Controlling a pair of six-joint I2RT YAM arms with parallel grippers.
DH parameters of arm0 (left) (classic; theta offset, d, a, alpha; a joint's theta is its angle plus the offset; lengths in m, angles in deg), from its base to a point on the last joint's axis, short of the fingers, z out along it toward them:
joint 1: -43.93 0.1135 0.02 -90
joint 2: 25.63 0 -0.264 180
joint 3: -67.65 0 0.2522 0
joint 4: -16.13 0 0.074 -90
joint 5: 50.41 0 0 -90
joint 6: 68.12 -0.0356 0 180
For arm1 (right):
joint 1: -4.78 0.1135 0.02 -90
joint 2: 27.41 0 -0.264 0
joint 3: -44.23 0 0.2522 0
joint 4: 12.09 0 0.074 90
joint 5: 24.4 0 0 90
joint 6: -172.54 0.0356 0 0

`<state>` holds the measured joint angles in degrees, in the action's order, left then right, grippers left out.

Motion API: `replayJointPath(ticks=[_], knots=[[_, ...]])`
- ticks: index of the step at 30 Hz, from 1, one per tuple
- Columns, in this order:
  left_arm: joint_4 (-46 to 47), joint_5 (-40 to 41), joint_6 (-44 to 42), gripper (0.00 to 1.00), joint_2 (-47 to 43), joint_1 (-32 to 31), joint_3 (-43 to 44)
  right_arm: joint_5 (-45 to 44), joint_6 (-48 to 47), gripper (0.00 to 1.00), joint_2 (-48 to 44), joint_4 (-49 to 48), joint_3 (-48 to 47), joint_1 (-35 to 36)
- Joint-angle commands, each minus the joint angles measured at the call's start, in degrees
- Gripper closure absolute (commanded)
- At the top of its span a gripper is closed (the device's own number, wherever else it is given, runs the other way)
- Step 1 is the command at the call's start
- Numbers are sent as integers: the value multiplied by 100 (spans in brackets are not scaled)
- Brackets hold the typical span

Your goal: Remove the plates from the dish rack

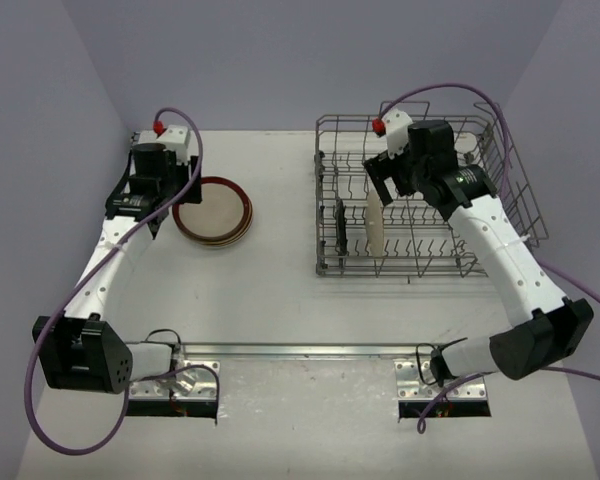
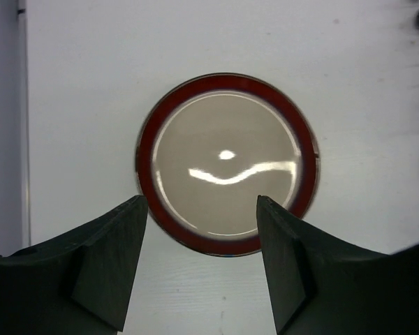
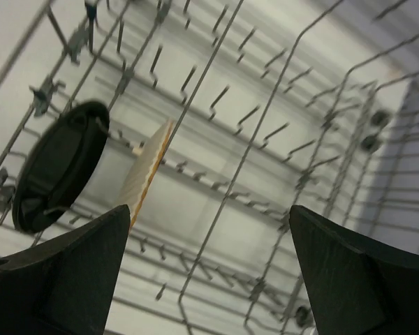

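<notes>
A brown-rimmed plate (image 1: 213, 210) with a cream centre lies flat on the table to the left, seen from straight above in the left wrist view (image 2: 227, 164). My left gripper (image 1: 145, 205) hovers at its left side, open (image 2: 200, 199) and holding nothing. On the right is the grey wire dish rack (image 1: 420, 245). In it a black plate (image 1: 340, 228) and a cream plate (image 1: 376, 225) stand on edge. My right gripper (image 1: 388, 185) hangs over the rack just above the cream plate. It is wide open (image 3: 209, 209), with the orange-edged cream plate (image 3: 148, 171) and the black plate (image 3: 59, 164) off to its left.
Upright tines and cross wires (image 3: 224, 196) fill the rack floor under the right gripper. The rack's tall side walls (image 1: 510, 170) stand close to the right arm. Purple walls enclose the table on the left, the back and the right.
</notes>
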<state>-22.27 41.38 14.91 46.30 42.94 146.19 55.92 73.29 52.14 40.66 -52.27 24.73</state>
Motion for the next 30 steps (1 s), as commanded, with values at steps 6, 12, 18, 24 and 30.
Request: replayJointPath(ticks=[6, 12, 18, 24, 30], knots=[[314, 342, -71, 36, -271, -630, -58, 1178, 1216, 7, 437, 734, 358, -251], [320, 243, -6, 36, -144, -630, -150, 1232, 1267, 35, 692, 268, 846, -255], [279, 248, 0, 36, -106, -630, -80, 1741, 1590, 72, 916, 346, 833, -322], [272, 194, 73, 36, -82, -630, -88, 2357, 1979, 100, 912, 672, 596, -457], [144, 115, 112, 30, -43, -630, 48, 2682, 1905, 100, 759, 992, 96, -536]])
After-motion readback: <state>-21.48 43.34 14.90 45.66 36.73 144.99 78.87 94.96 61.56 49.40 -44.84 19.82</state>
